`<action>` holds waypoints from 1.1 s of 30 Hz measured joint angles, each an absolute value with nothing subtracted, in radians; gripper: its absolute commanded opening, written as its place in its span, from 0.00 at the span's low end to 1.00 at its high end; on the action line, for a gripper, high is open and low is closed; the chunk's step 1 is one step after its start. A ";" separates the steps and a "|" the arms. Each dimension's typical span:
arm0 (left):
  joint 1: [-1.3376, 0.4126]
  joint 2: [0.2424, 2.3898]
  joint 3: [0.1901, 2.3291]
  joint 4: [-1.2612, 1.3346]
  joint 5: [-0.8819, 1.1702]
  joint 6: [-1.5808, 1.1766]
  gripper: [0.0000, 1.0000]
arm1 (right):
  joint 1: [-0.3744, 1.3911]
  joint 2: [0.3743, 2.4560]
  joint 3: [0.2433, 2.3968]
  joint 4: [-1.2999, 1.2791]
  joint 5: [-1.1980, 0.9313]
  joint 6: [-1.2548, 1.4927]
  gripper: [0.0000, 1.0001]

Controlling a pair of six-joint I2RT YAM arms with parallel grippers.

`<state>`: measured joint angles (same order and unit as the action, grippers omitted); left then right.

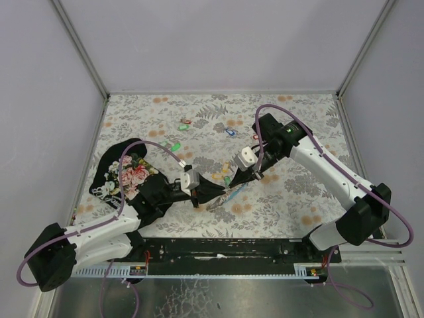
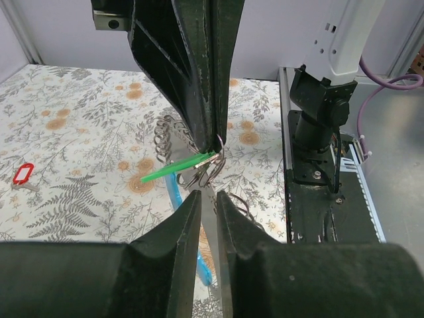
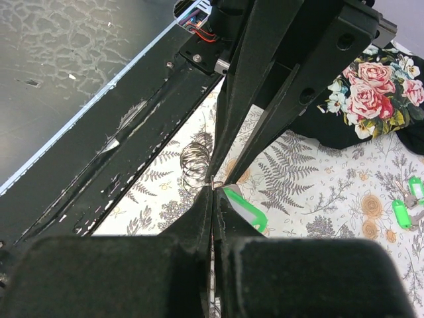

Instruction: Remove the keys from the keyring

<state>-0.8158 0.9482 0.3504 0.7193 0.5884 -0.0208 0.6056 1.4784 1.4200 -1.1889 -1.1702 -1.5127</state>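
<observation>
The left gripper pinches the grey strap of the keyring in a narrow gap above the desk. Just beside its tips, the keys, a green tag, hang from the right gripper, which is pressed together on the tag's small metal ring.

You are looking at a scene under soft, even white light from overhead. From above, the patterned table is bright with no glare. Shadows there are faint, pooling only beneath the arms toward the near edge, and the picture stays sharp to its corners. In the left wrist view, the left gripper fills the bottom as a dark, out-of-focus bulk. The green keys are crisp and the keyring is slightly soft. In the right wrist view, the right gripper is blurred and nearly black. The metal sheet beyond the near edge shows mottled pale reflections.
</observation>
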 measured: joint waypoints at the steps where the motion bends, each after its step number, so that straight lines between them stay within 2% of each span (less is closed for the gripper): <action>1: -0.816 0.951 0.352 0.719 0.591 -0.022 0.15 | 0.606 1.478 1.420 -1.192 -1.170 -1.515 0.00; 19: -0.810 0.986 0.381 0.716 0.625 -0.041 0.20 | 0.606 1.478 1.420 -1.195 -1.173 -1.538 0.00; 33: -0.796 0.979 0.400 0.677 0.625 -0.041 0.20 | 0.606 1.478 1.420 -1.196 -1.173 -1.542 0.00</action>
